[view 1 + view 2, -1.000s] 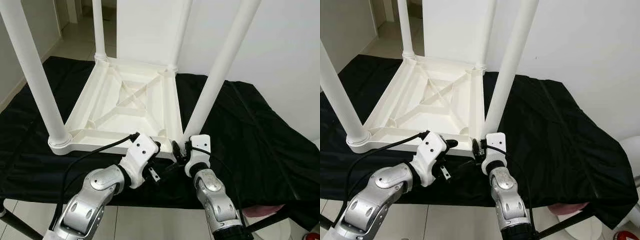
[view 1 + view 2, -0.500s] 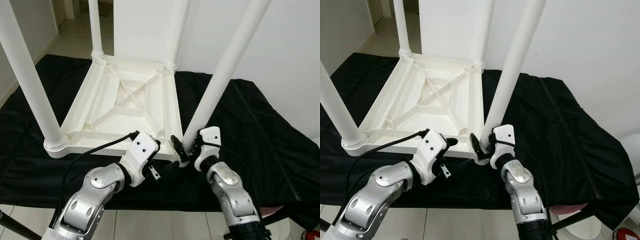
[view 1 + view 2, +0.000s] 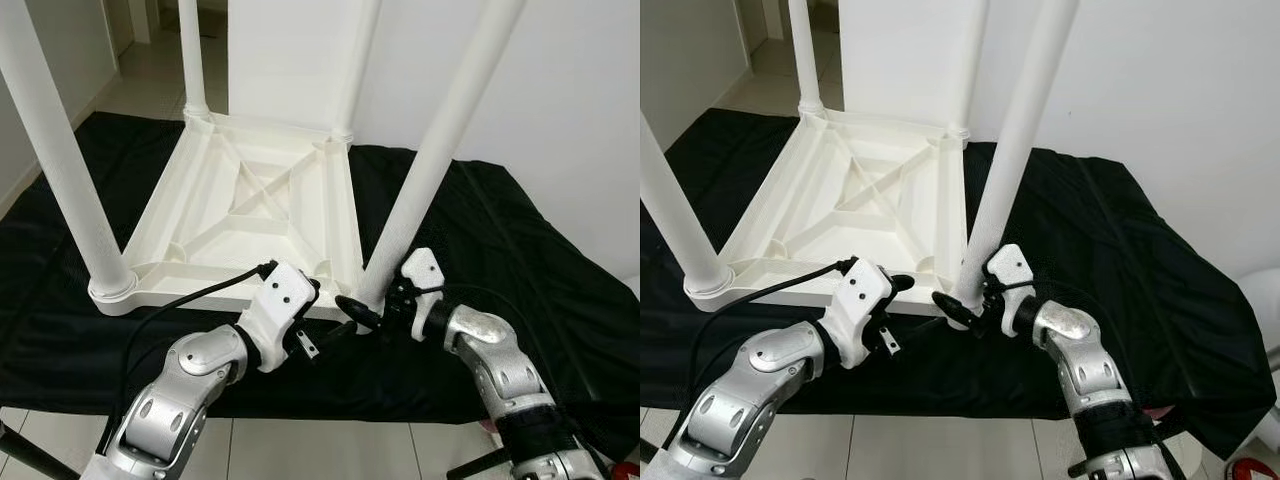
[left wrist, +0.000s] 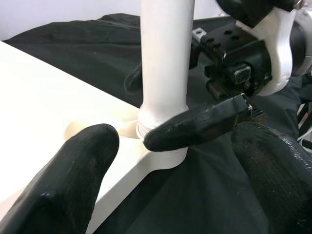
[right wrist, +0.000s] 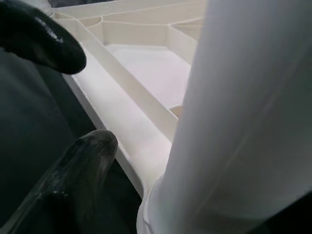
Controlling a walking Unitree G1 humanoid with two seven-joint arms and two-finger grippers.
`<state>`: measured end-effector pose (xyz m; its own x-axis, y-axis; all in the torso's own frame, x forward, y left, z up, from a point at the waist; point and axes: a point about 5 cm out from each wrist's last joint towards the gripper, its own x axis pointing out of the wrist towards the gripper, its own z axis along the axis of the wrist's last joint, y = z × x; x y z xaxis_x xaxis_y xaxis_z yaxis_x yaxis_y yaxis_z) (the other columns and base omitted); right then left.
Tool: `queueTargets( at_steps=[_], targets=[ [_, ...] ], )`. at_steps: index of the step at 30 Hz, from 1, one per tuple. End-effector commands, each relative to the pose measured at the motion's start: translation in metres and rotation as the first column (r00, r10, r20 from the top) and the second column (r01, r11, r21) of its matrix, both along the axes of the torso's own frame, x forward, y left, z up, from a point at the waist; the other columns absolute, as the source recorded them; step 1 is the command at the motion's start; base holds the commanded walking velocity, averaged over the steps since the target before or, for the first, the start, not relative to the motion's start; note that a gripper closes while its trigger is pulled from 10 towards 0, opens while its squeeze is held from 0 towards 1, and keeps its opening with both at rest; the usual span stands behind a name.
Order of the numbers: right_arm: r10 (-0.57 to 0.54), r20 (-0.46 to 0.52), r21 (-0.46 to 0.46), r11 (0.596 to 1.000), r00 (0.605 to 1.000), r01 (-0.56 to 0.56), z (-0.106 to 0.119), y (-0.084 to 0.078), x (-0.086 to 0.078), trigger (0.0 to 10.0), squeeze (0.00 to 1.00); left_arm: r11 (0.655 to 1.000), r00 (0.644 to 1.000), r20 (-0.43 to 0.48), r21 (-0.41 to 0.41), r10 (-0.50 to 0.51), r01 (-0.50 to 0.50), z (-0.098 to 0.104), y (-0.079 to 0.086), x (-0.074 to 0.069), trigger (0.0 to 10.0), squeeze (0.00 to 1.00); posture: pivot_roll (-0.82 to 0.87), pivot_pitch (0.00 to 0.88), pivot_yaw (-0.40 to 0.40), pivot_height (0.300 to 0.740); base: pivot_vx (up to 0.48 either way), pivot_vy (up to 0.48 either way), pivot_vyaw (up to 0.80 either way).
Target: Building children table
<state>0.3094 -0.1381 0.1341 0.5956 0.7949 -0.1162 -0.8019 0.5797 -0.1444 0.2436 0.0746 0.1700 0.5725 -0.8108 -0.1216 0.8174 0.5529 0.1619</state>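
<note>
At the upturned table's five-o'clock corner, the right gripper brackets the leg unclenched, needing a square squeeze; the left gripper gapes empty.

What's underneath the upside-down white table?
A black cloth lies under the white table, spread past it to the left, right and front. Whatever supports the cloth is covered except for its dark legs. The right gripper sits at the near leg, with the left gripper beside it.
</note>
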Motion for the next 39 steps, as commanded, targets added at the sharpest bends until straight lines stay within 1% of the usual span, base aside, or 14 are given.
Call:
queueTargets(
  at_steps=[1,2,3,14,15,17,23,28,29,30,33,35,36,39],
  targets=[
    [0.012,-0.034,-0.013,1.0,0.999,-0.012,-0.008,0.002,0.003,4.7,0.0,1.0,1.0,-0.003,0.001,0.012,-0.012,0.0,-0.001,0.002,10.0,0.0,0.05,0.0,-0.123,0.74,0.0,0.0,0.0],
    [0.013,-0.051,-0.01,1.0,0.999,-0.013,-0.011,0.002,0.005,1.6,0.0,1.0,1.0,-0.002,0.001,0.013,-0.013,0.001,-0.001,0.002,10.0,0.0,0.05,0.0,-0.123,0.74,0.0,0.0,0.0],
    [0.013,-0.06,-0.009,1.0,0.998,-0.014,-0.013,0.002,0.006,0.0,0.0,1.0,1.0,-0.001,0.002,0.013,-0.013,0.001,-0.001,0.002,10.0,0.0,0.05,0.0,-0.123,0.74,0.0,0.0,0.0],
    [-0.002,-0.1,0.034,0.999,0.995,0.005,-0.021,0.003,0.006,0.0,0.0,1.0,1.0,-0.002,0.002,0.014,-0.014,0.001,-0.001,0.001,10.0,0.0,0.05,0.0,-0.125,0.74,0.0,0.0,0.0],
    [-0.024,-0.104,0.049,0.998,0.994,0.029,-0.022,0.003,0.005,0.0,0.0,1.0,1.0,-0.002,0.001,0.013,-0.013,0.001,-0.001,0.001,10.0,0.0,0.05,0.0,-0.125,0.74,0.0,0.0,0.0],
    [-0.153,-0.113,0.03,0.987,0.982,0.158,-0.028,0.003,0.006,0.0,0.0,1.0,1.0,-0.006,-0.002,0.009,-0.009,0.0,-0.002,0.001,10.0,0.0,0.04,0.0,-0.126,0.74,0.0,0.0,0.0],
    [-0.265,-0.101,0.022,0.963,0.959,0.268,-0.031,0.005,0.005,0.0,0.0,1.0,1.0,-0.009,-0.004,0.006,-0.006,-0.001,-0.003,0.001,10.0,0.0,0.03,0.0,-0.128,0.74,0.0,0.0,0.0],
    [-0.437,-0.135,0.105,0.886,0.889,0.451,-0.028,0.025,-0.008,0.0,0.0,1.0,1.0,-0.015,-0.008,-0.007,0.007,-0.002,-0.007,0.0,10.0,0.0,0.02,0.0,-0.129,0.74,0.0,0.0,0.0],
    [-0.437,-0.135,0.105,0.886,0.889,0.451,-0.028,0.025,-0.008,0.0,0.0,1.0,1.0,-0.015,-0.008,-0.007,0.007,-0.002,-0.007,0.0,10.0,0.0,0.02,0.0,-0.129,0.74,0.0,0.0,0.0],
    [-0.498,-0.159,0.119,0.848,0.853,0.517,-0.028,0.029,-0.009,0.0,0.0,1.0,1.0,-0.014,-0.009,-0.009,0.009,-0.002,-0.008,0.0,10.0,0.0,0.02,0.0,-0.132,0.74,0.0,0.0,0.0],
    [-0.52,-0.167,0.118,0.833,0.838,0.541,-0.028,0.03,-0.01,0.0,0.0,1.0,1.0,-0.014,-0.009,-0.009,0.009,-0.002,-0.008,-0.001,10.0,0.0,0.02,0.0,-0.132,0.74,0.0,0.0,0.0],
    [-0.623,-0.171,0.159,0.748,0.764,0.645,-0.022,0.038,-0.012,0.0,0.0,1.0,1.0,-0.015,-0.011,-0.01,0.01,-0.003,-0.009,-0.001,10.0,0.0,0.02,0.0,-0.138,0.74,0.0,0.0,0.0],
    [-0.646,-0.173,0.177,0.722,0.744,0.669,-0.019,0.043,-0.013,0.0,0.0,1.0,1.0,-0.015,-0.014,-0.011,0.011,-0.003,-0.009,-0.001,10.0,0.0,0.02,0.0,-0.14,0.74,0.0,0.0,0.0],
    [-0.654,-0.176,0.187,0.712,0.736,0.677,-0.018,0.047,-0.014,0.0,0.0,1.0,1.0,-0.015,-0.016,-0.012,0.012,-0.002,-0.01,-0.001,10.0,0.0,0.02,0.0,-0.14,0.74,0.0,0.0,0.0]
  ],
)
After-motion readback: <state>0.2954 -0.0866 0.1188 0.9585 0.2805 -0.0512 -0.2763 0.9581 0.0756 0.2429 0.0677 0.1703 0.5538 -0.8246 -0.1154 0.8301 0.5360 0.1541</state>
